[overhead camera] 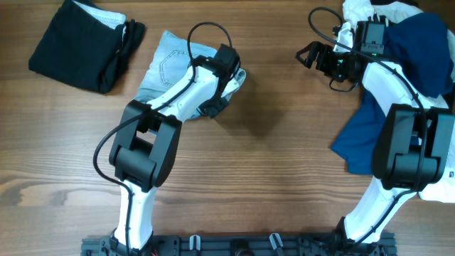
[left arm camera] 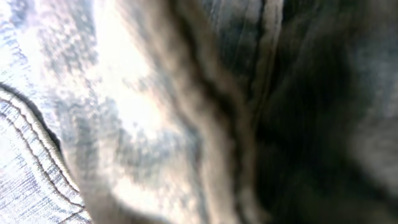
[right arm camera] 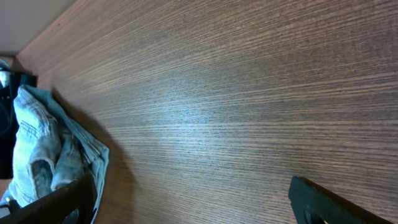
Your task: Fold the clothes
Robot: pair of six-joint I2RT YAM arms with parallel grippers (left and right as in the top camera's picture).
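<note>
Here, the left hand (overhead camera: 222, 87) is pressed down into the right edge of the light blue denim garment (overhead camera: 167, 71). This garment lies crumpled on the brown wooden desk (overhead camera: 270, 163), left of the middle and toward the far side. The left wrist camera is so near to the denim (left arm camera: 124, 112) that it shows only blurred folds and a stitched seam. The fingers are not seen there, and from above the arm and the cloth hide them, so one cannot tell how far this hand is open or if it grips the denim.

The right hand (overhead camera: 307, 55) is over bare desk on the far right side, pointing toward the denim and well apart from it. Its 2 dark fingers (right arm camera: 323, 202) stand wide apart in the right wrist view, with only wood grain between them, so it is wide open and holds nothing. In that view the denim (right arm camera: 43, 149) shows at the left edge.

A black folded garment (overhead camera: 82, 43) lies at the far left corner, just beside the denim. A dark blue cloth (overhead camera: 419, 50) is spread loosely at the right edge, partly under the right arm, and a white cloth (overhead camera: 355, 11) is next to it at the far edge.
</note>
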